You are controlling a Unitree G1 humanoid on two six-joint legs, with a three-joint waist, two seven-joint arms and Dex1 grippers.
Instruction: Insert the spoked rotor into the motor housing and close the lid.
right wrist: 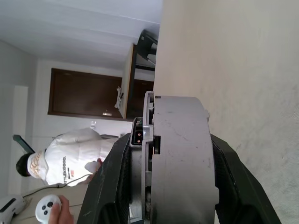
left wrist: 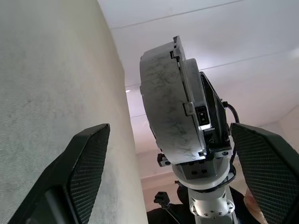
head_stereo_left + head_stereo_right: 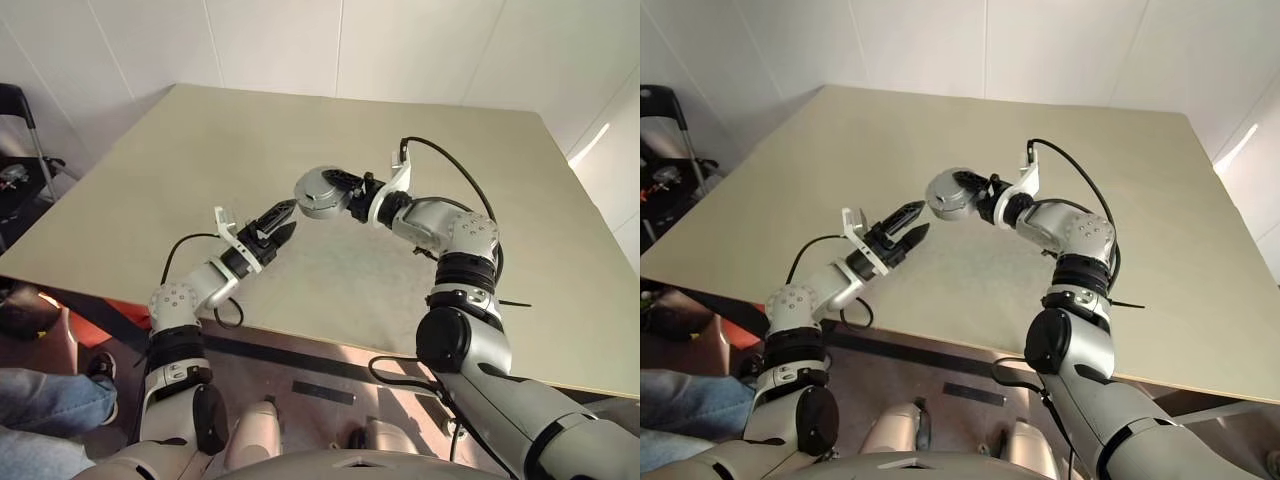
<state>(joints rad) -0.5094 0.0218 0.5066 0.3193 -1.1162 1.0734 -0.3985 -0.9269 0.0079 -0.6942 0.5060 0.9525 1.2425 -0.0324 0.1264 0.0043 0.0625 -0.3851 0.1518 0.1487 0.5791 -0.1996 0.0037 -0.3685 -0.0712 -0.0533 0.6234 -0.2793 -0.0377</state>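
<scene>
My right gripper (image 3: 342, 190) is shut on the motor housing (image 3: 320, 192), a thick round grey puck held flat in the air above the table. In the right wrist view its black fingers (image 1: 112, 182) clamp the housing (image 1: 180, 158) from both sides. A little below and left of it, my left gripper (image 3: 290, 218) is open, its tips pointing at the housing. The left wrist view shows the housing's scuffed curved grey side (image 2: 166, 112) beyond the spread fingers (image 2: 88, 158), not touched. The spoked rotor is hidden. I cannot tell the lid apart from the housing.
The wide beige table (image 3: 200, 140) stretches ahead, its near edge (image 3: 330, 345) below both arms. A person in a white jacket (image 1: 70, 158) holds a controller. Jeans-clad legs (image 3: 40, 400) are at the lower left, and black equipment (image 3: 20, 110) stands beyond the table's left side.
</scene>
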